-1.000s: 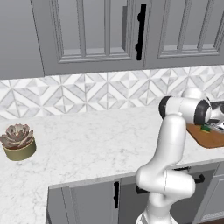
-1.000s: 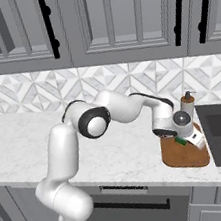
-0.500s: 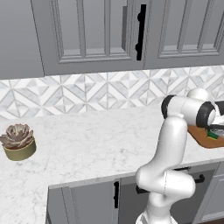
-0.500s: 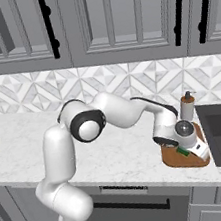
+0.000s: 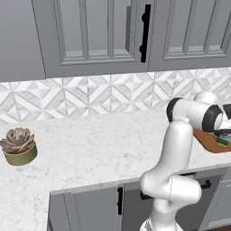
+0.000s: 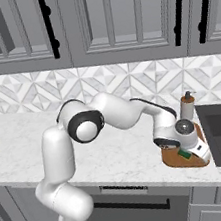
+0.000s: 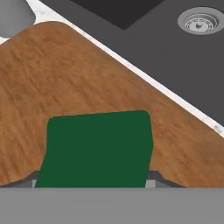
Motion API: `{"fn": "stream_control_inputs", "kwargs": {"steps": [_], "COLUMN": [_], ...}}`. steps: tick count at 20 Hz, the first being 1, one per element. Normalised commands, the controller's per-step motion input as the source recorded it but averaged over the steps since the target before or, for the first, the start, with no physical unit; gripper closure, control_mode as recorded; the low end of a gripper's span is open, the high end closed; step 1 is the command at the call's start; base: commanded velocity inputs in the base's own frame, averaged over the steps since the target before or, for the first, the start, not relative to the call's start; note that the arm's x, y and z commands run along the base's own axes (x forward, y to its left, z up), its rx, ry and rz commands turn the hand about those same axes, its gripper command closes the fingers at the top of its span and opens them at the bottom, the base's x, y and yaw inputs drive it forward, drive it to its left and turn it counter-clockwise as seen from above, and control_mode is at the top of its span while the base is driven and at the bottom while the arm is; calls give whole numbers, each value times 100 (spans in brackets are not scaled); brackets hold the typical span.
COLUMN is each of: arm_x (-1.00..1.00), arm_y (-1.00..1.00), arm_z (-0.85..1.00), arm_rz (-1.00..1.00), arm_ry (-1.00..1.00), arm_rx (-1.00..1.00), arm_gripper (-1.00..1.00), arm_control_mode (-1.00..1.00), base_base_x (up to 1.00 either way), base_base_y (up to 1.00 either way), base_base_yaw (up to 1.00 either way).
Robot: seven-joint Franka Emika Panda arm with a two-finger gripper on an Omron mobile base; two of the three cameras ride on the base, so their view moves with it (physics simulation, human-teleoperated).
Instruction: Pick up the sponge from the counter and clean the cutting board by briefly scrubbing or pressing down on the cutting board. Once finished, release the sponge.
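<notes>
Gripper [image 6: 187, 154] is clamped on the sponge [image 7: 97, 148], pressing it onto the board [image 7: 65, 78] near the sink-side edge — pickup's sorted, scrub looks underway, only letting go left.

Arm [image 6: 118, 114]: glossy white rounded links, tube-shaped, swelling at each joint. Dark grey to black bands and round end caps mark the joints; one large white disc ringed in black faces out at the elbow [image 6: 86, 128]. Wrist housing [image 6: 184, 130] white with a round grey cap on top. Lower pedestal section [image 5: 170, 189] white, bulbous. No cables, screws or markings discernible.
</notes>
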Motion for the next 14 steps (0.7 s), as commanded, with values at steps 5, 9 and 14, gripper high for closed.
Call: {"fn": "stream_control_inputs", "kwargs": {"steps": [5, 9, 14], "arm_x": [65, 82, 68], "arm_y": [-6, 0, 0], "arm_z": [0, -1, 0], "arm_rz": [7, 13, 13], "arm_ry": [-3, -5, -5], "arm_rx": [2, 2, 2], "arm_gripper": [100, 100, 100], "arm_control_mode": [-100, -100, -100], "base_base_x": [0, 0, 0], "base_base_y": [0, 0, 0], "base_base_yaw": [0, 0, 0]}}
